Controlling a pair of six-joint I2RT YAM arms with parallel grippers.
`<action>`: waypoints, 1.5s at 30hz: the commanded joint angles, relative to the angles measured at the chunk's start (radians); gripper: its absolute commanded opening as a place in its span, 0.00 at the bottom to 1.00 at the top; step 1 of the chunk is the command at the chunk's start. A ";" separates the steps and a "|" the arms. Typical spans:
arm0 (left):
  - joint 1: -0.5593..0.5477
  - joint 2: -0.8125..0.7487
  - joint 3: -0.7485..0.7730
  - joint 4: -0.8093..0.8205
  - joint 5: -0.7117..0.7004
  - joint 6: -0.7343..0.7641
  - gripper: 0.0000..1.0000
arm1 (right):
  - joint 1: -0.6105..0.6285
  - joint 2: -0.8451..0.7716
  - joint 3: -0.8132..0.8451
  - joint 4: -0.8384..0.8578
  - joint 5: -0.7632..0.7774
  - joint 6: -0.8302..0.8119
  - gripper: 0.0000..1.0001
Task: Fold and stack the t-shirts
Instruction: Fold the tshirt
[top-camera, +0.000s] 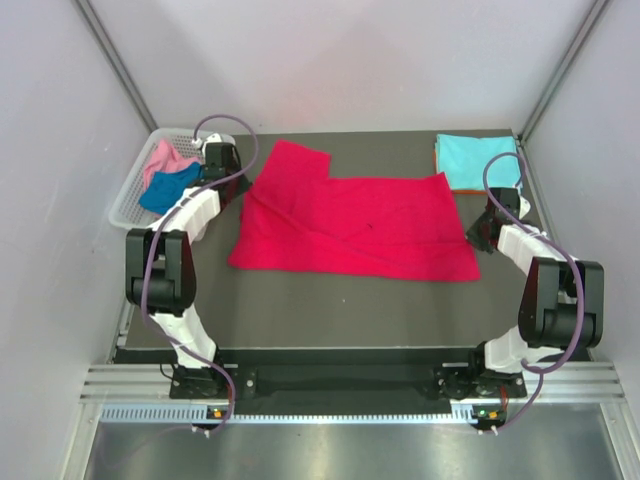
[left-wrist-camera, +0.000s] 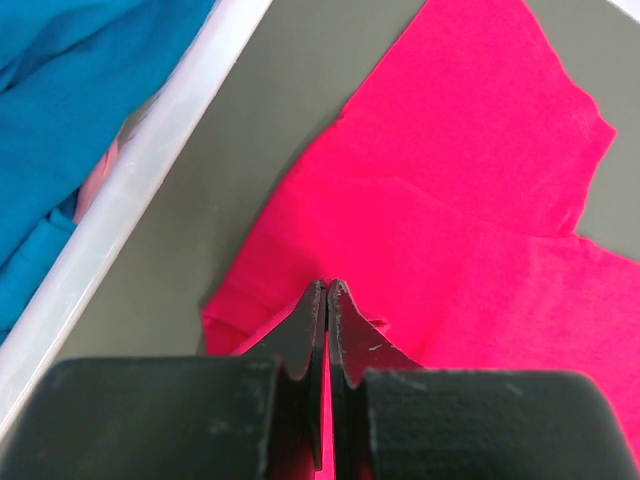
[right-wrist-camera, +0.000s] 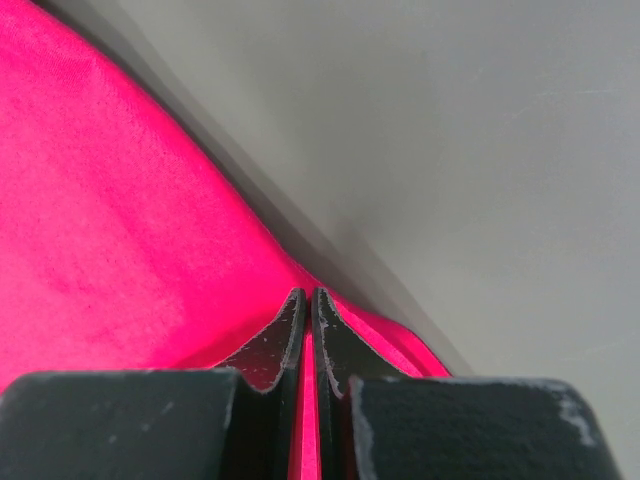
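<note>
Dark desk (top-camera: 330, 300), crimson t-shirt (top-camera: 360, 225) spread mid-surface. Soft, light, limp; best pinched at hem corners. Left end effector (left-wrist-camera: 328, 290) and right end effector (right-wrist-camera: 305, 295) clamped, seemingly each on shirt edge.

Robotics lab test cell, plain white panel walls (top-camera: 60, 230) on three sides, bare aluminium struts (top-camera: 110, 55) in the corners, dark matte table (top-camera: 330, 310), cabled left arm (top-camera: 160, 270) and right arm (top-camera: 560, 295) bolted to a slotted aluminium rail (top-camera: 350, 385), metal sheet (top-camera: 350, 450) in front.
</note>
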 joint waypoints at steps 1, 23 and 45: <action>0.007 0.015 0.048 0.005 -0.023 0.023 0.00 | -0.013 0.006 0.022 0.041 0.016 -0.023 0.00; 0.007 0.068 0.120 -0.139 -0.149 0.066 0.00 | -0.016 -0.011 0.097 0.043 -0.004 -0.004 0.00; 0.006 0.117 0.264 -0.267 -0.120 0.074 0.18 | -0.019 0.070 0.175 -0.027 -0.041 0.004 0.09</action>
